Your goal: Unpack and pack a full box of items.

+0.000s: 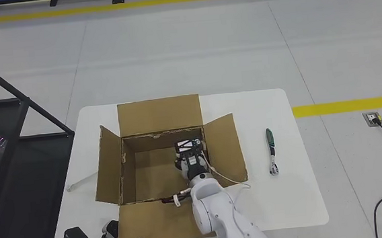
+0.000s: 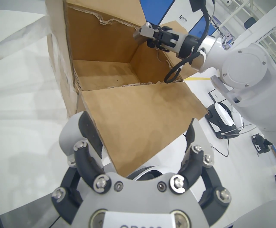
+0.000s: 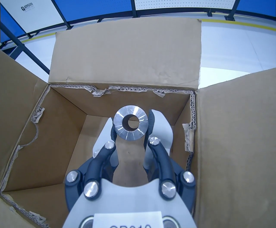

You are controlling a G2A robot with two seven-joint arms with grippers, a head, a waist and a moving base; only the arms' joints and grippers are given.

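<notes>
White surface (image 1: 285, 199) on a pale grey floor (image 1: 239, 41) with yellow tape lines (image 1: 345, 105). One open brown cardboard box (image 1: 148, 173) sits mid-surface, all four flaps folded out. One green-handled metal ratchet wrench (image 1: 272, 150) lies at the box's 3 o'clock, near that flap but not touching.

The right gripper (image 3: 131, 125) hangs in the box's mouth, just right of and beyond the middle, with its fingers (image 3: 151, 121) clamped on one short silver metal cylinder with a centre hole (image 3: 139, 129).

The left gripper (image 2: 138, 133) is at the box's 7 o'clock by the near flap, fingers (image 2: 86, 129) spread wide and holding nothing.

There's a white sticker (image 3: 128, 218) on each wrist, but the print is cut off.
</notes>
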